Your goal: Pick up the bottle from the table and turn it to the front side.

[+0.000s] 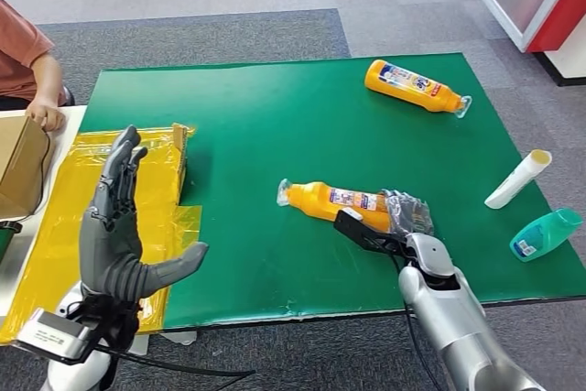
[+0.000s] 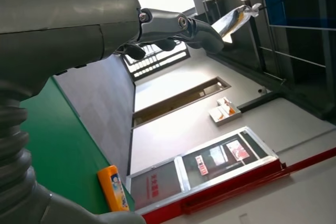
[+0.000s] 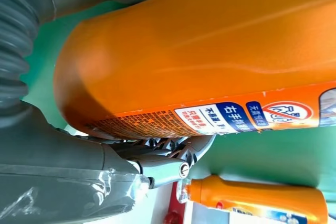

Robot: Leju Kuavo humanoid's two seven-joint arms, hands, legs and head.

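The right hand [image 1: 394,226] grips the base end of an orange plastic bottle with a clear cap [image 1: 331,200], its dark fingers [image 1: 411,211] curled over the far side of the bottle and its thumb reaching along the near side. In the right wrist view the orange bottle [image 3: 198,51] lies close against the hand, its printed label turned toward the fingers beneath it. The bottle lies on its side on the green table [image 1: 263,135], near the front edge and a little right of the middle, cap pointing to the robot's left; whether it is lifted clear of the surface cannot be told. The silver right arm comes in from the lower right, the wrist bent down toward the bottle. The left hand [image 1: 121,226] is raised with its palm turned inward, fingers [image 1: 123,167] straight and apart, thumb stretched out to the side, holding nothing; it hangs above a yellow plastic sheet [image 1: 76,226] at the table's left end. A second orange bottle [image 1: 415,86] lies on its side near the far right edge, well apart from the first. A white tube [image 1: 518,179] and a teal bottle [image 1: 546,233] lie at the right edge. A person's hand [image 1: 45,114] rests on a brown cardboard box [image 1: 21,167] at the far left.
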